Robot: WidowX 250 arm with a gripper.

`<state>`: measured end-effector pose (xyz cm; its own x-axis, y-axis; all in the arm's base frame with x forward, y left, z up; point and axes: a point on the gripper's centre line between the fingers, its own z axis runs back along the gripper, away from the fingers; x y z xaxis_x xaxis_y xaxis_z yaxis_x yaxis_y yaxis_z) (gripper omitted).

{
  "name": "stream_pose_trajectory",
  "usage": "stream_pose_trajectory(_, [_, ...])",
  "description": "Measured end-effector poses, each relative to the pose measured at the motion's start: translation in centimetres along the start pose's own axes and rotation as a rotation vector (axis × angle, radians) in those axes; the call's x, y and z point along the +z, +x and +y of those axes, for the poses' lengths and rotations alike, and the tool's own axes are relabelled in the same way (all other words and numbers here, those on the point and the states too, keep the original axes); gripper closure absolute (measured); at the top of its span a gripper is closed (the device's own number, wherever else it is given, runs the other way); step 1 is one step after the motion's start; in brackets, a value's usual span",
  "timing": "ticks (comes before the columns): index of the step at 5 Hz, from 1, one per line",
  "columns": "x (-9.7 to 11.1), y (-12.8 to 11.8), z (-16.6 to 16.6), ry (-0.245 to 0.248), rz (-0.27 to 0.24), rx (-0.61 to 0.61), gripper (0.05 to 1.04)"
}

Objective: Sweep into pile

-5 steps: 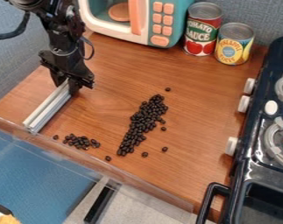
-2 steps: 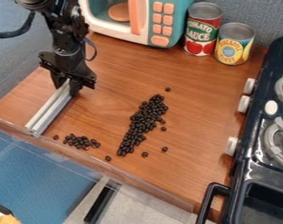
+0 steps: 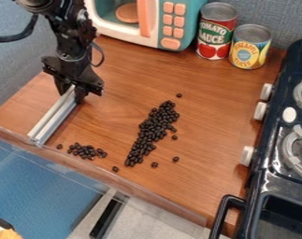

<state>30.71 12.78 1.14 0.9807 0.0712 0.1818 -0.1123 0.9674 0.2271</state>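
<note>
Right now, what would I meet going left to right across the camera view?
Metal bar, small bean cluster, big bean pile, red can, yellow can, stove.

Arm (image 3: 73,39) at upper left, fingers (image 3: 82,94) clamped

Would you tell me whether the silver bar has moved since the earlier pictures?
Yes, slightly: against the counter's front edge, the lower end of the silver bar has shifted rightward in the view.
</note>
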Motion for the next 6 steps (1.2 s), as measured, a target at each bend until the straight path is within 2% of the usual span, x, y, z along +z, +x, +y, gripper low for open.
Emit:
stream_pose_trajectory(3, [0.2, 0.2, -1.1, 0.006, -0.011, 0.037, 0.704])
stream_pose_trajectory(6, [0.7, 0.3, -3.9, 0.015, -0.014, 0.079, 0.704])
